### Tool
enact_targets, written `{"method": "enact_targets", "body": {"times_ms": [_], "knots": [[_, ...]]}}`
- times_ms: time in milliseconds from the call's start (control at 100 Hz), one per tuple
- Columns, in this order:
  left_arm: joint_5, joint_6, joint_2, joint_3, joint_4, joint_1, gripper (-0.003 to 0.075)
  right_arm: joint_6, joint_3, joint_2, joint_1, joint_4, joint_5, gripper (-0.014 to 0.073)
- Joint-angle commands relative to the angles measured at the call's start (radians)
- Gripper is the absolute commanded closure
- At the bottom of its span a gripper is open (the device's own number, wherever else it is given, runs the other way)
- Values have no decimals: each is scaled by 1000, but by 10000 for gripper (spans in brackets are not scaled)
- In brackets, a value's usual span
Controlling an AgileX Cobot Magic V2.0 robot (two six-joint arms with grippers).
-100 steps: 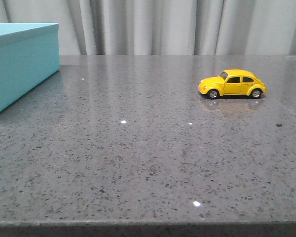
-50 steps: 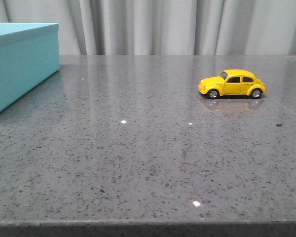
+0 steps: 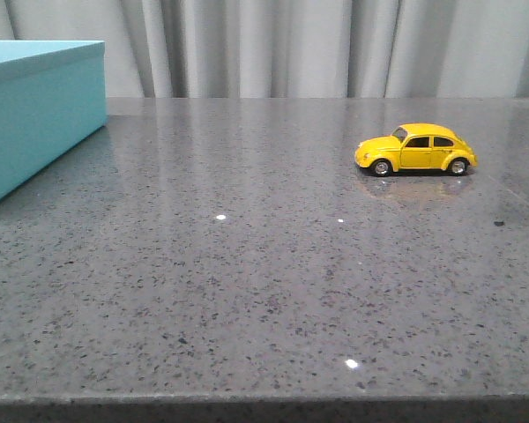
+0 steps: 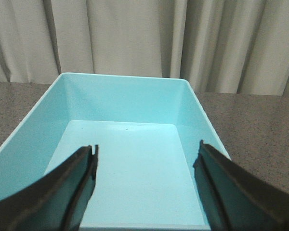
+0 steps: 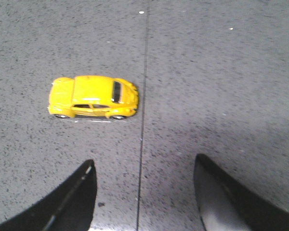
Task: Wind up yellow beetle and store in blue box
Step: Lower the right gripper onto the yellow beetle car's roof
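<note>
The yellow beetle (image 3: 415, 150) stands on its four wheels on the grey speckled desk (image 3: 264, 282), in the far right part of the scene. In the front view its side is turned to the camera and its nose points to the left. Nothing touches it. Its shape gives a faint reflection on the glossy surface just below it.

The blue box (image 3: 37, 110) is at the far left of the desk, well apart from the car, and the left edge of the front view cuts it off. The left wrist view looks down into the blue box (image 4: 130, 159): it is open at the top, and its pale inner floor and walls are bare.

The left hand (image 4: 147, 185) hangs above the open box with its two dark fingers (image 4: 62, 192) spread wide. It is released and grasps nothing.

The right hand (image 5: 144, 197) hovers over the desk close to the yellow beetle (image 5: 93, 97), and its fingers (image 5: 70, 202) are also spread wide apart. The car lies beyond the fingertips and a little to one side, not between them, so this hand too is released. A thin straight seam (image 5: 143, 96) in the desk surface passes just beside the car. Grey curtains (image 3: 317, 48) hang behind the far edge of the desk.
</note>
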Motion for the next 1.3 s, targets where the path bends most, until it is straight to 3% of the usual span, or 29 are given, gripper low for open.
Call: {"method": "enact_targets", "body": {"times_ms": [0, 700, 1290], "knots": [[-56, 2, 9, -52, -9, -4, 302, -1, -92, 53, 21, 5, -8, 124], [-51, 2, 9, -65, -9, -4, 302, 152, -534, 537, 132, 2, 264, 124], [-51, 2, 9, -65, -9, -4, 302, 208, -567, 663, 133, -48, 292, 124]]}}
